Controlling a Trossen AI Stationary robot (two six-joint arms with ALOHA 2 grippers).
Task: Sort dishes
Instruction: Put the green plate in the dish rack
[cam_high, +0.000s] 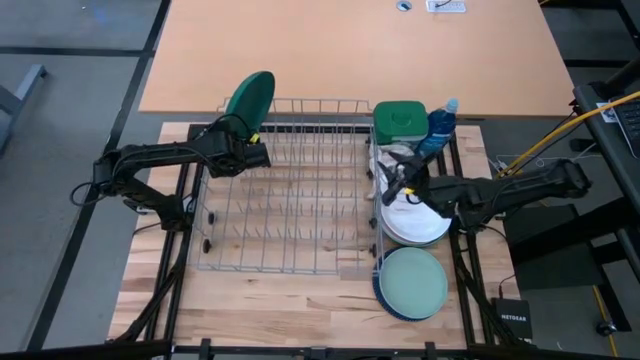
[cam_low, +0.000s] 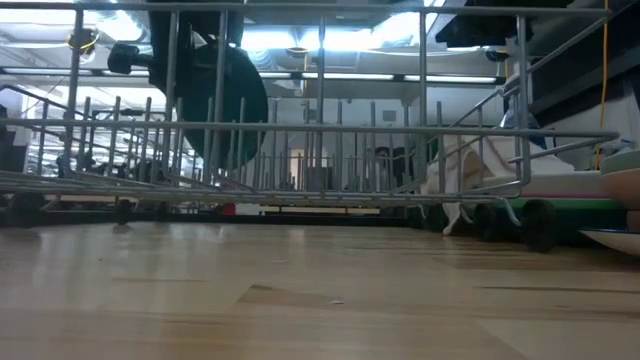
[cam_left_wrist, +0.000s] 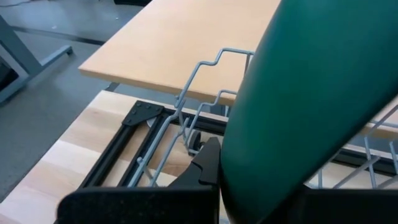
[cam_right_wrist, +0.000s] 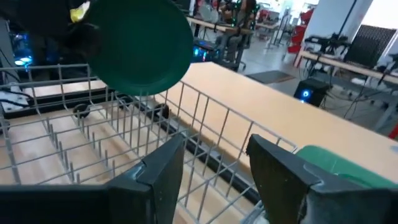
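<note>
Dark green plate (cam_left_wrist: 311, 106) sits clamped upright in left gripper (cam_high: 252, 152).

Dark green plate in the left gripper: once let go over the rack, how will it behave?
The dark green plate looks stiff, keeping its round shape while the left gripper pinches only its edge. Its glossy face suggests slipperiness. Released upright, it would probably roll or tip unless the wire rack prongs catch it.

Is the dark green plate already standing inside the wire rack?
No, the left gripper holds the dark green plate on edge above the far left corner of the wire rack.
</note>
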